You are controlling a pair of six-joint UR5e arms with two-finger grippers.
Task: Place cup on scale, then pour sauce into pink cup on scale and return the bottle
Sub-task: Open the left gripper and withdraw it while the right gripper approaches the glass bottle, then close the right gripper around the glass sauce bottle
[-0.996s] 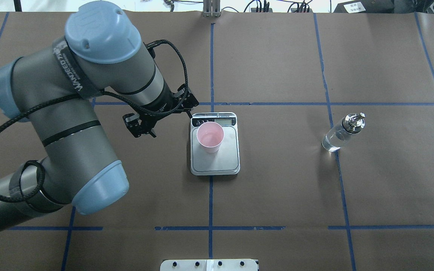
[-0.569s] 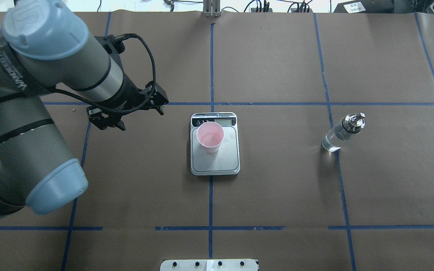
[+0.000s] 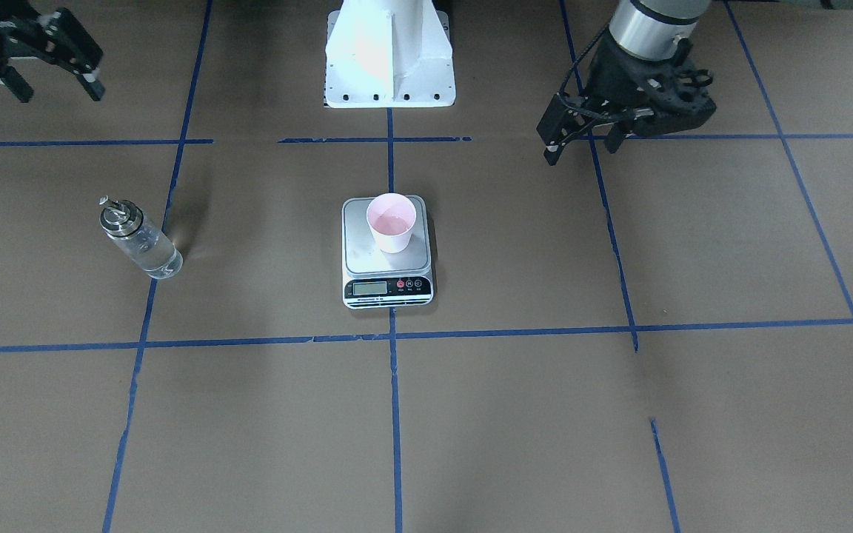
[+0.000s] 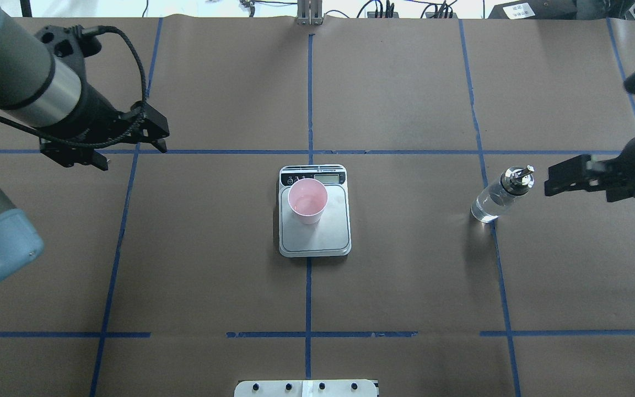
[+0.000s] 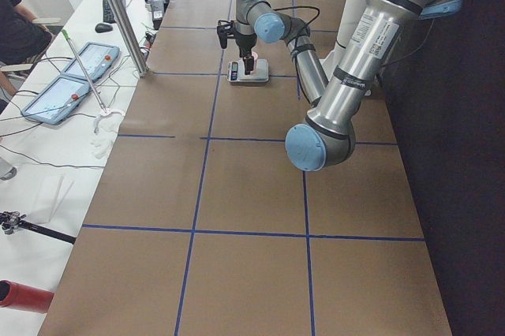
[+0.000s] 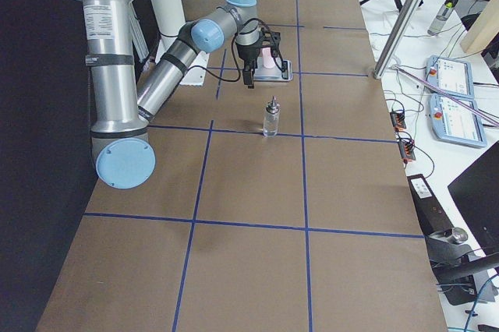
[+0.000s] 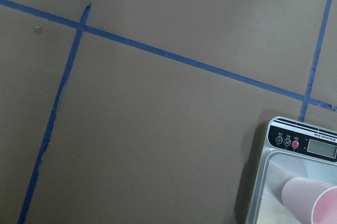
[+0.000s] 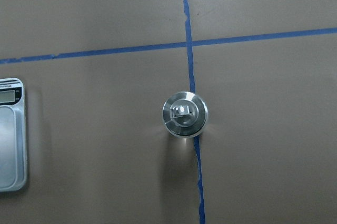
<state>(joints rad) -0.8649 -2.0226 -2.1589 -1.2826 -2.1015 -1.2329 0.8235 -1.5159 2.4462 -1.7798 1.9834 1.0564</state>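
The pale pink cup (image 4: 307, 199) stands upright on the scale's (image 4: 315, 238) steel platform at mid table; both also show in the front view, cup (image 3: 391, 222) and scale (image 3: 365, 257). The clear glass bottle (image 4: 495, 199) with its silver spout cap stands upright on the paper to the right, holding clear sauce. My right gripper (image 4: 579, 192) is open, above the table just right of the bottle and apart from it. The right wrist view looks straight down on the cap (image 8: 184, 114). My left gripper (image 4: 130, 155) is open and empty, far left of the scale.
Blue tape lines grid the brown paper. The white robot base (image 3: 389, 59) sits at the near edge. A metal post (image 4: 309, 11) and cables line the far edge. Tablets (image 6: 452, 83) lie on a side table beyond it.
My left arm has drawn back left and away from the scale, gripper open. My right gripper has come in from the right edge to beside the bottle. Cup, scale and bottle have not moved.
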